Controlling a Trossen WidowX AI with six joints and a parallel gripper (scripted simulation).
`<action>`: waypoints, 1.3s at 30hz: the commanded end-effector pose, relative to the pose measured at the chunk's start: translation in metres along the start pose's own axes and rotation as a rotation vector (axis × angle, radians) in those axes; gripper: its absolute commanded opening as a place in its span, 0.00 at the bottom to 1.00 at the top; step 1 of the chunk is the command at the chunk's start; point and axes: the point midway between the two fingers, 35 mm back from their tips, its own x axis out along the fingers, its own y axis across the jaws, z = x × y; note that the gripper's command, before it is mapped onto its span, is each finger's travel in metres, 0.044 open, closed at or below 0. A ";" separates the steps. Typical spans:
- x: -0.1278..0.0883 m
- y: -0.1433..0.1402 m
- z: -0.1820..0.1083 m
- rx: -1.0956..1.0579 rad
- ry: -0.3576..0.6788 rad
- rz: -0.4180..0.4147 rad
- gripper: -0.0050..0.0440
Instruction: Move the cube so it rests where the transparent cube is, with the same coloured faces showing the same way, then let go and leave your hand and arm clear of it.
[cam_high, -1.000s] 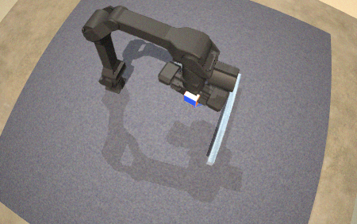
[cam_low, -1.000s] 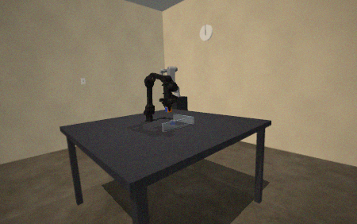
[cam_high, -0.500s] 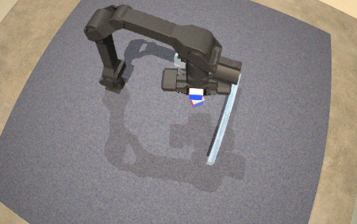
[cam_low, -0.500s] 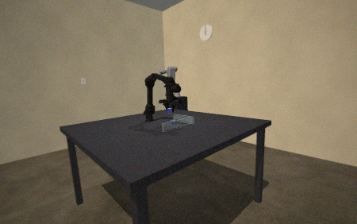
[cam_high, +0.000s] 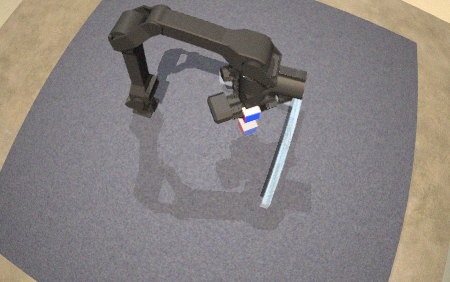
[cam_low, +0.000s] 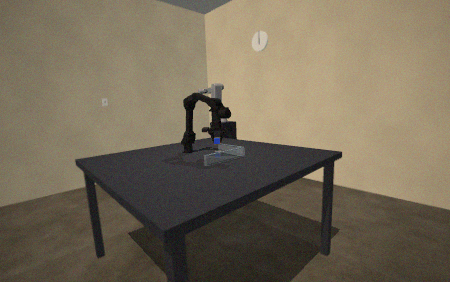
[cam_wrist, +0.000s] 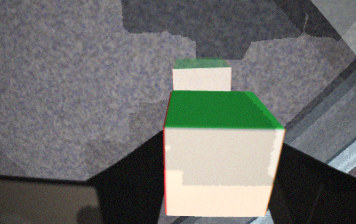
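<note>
The arm's base (cam_high: 141, 102) stood toward the left of the grey mat (cam_high: 75, 200), well away from the pale bar (cam_high: 281, 155), and from there the dark links arched up and over to the right. Between base and bar, the gripper (cam_high: 239, 107) hung above the mat with its jaws clamped on the cube (cam_high: 251, 113), which was held off the surface. From the wrist view the cube (cam_wrist: 222, 155) filled the space between the dark fingers, green face away from the camera, a cream face toward it, and a thin red edge down its left side. Just beyond it, close but lower, sat the transparent cube (cam_wrist: 202, 75), showing the same green over cream and squared up the same way. From above, that ghost (cam_high: 247, 126) lay on the mat just left of the bar. The bar ran as a long low wall along the right side; leftward and toward the near edge, the mat lay open.
</note>
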 end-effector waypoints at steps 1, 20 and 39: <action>-0.001 -0.001 0.002 -0.049 0.006 -0.009 0.10; -0.001 -0.001 0.002 -0.049 0.006 -0.009 0.10; 0.067 -0.002 0.002 -0.049 0.005 -0.009 0.10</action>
